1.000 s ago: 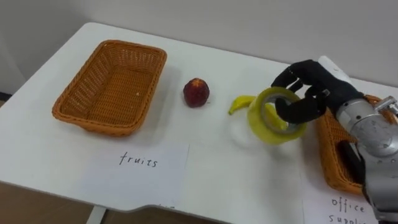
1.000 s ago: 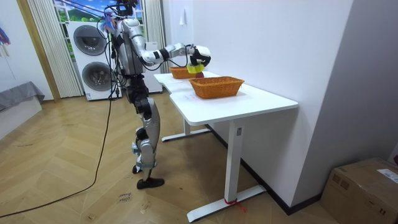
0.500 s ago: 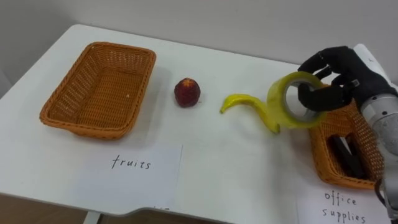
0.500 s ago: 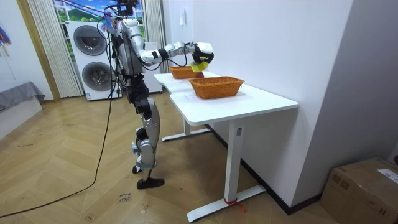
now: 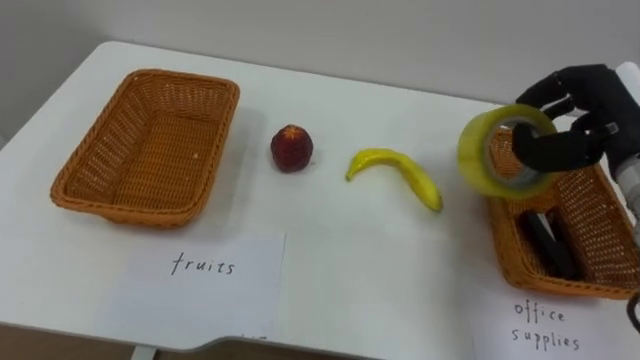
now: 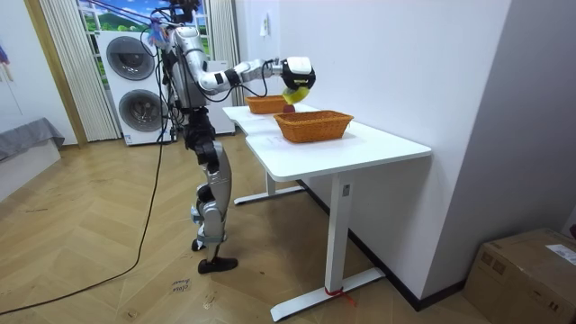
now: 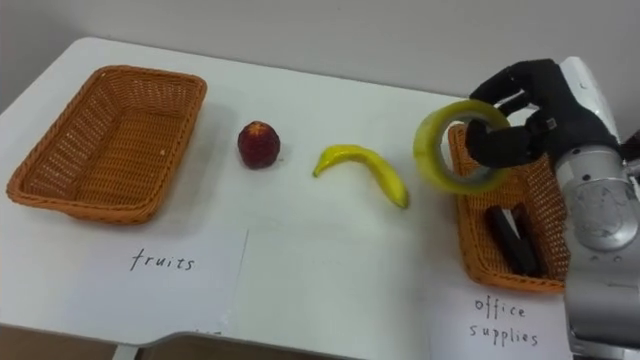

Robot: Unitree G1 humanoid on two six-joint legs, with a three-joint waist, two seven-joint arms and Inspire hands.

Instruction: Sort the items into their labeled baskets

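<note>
Tabletop: right hand curled through yellow tape roll, above office basket rim.

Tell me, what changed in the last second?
The right hand, still curled round the yellow tape roll, carried it rightward from above the banana to the edge of the office basket. The banana, red fruit and other basket stayed put.
</note>
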